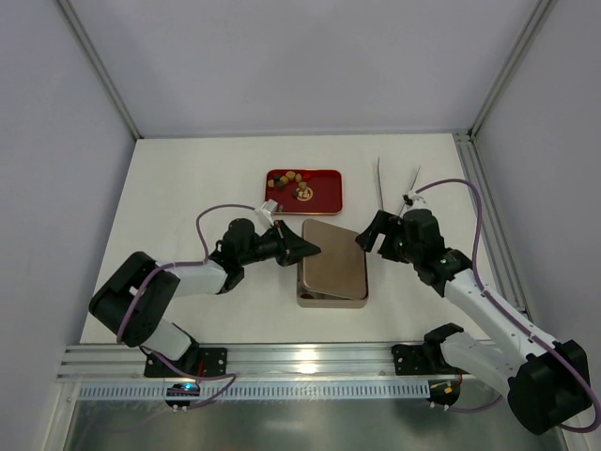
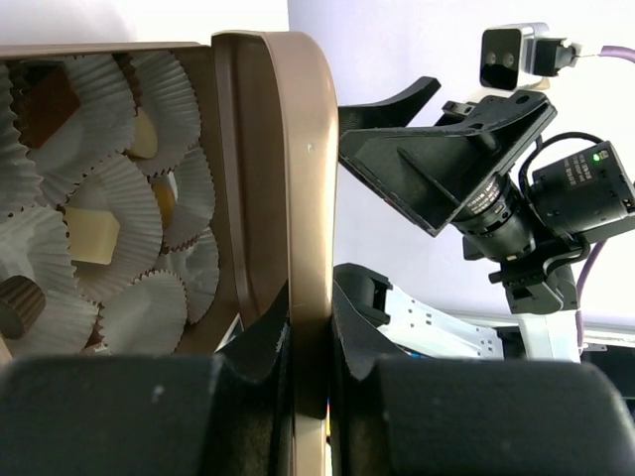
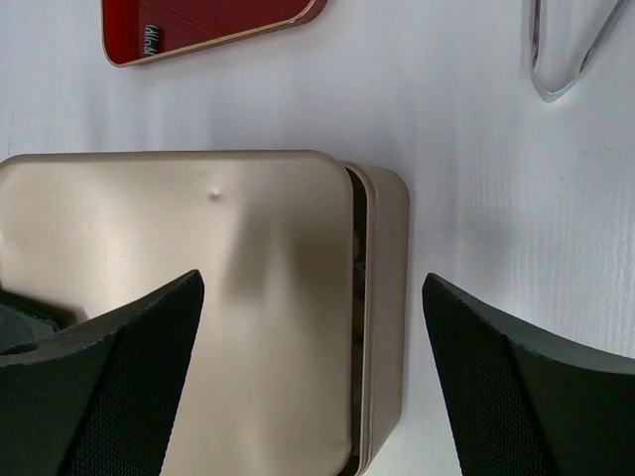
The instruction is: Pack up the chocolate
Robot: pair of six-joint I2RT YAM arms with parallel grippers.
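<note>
A gold tin (image 1: 331, 301) stands mid-table with its gold lid (image 1: 333, 258) over it. My left gripper (image 1: 310, 250) is shut on the lid's left edge. In the left wrist view the lid (image 2: 298, 149) stands between my fingers (image 2: 248, 347), lifted off that side. Under it show white paper cups holding chocolate: a cream square (image 2: 91, 235) and a dark piece (image 2: 45, 104). More chocolate (image 1: 291, 183) lies on the red tray (image 1: 329, 188). My right gripper (image 1: 366, 235) is open and empty above the tin's right side. Its view shows the lid (image 3: 198, 258) and the tin's right wall (image 3: 382, 297).
Metal tongs (image 1: 380, 183) lie on the table right of the red tray; they also show in the right wrist view (image 3: 556, 59). The red tray's corner (image 3: 198, 25) is at the top of that view. White walls enclose the table.
</note>
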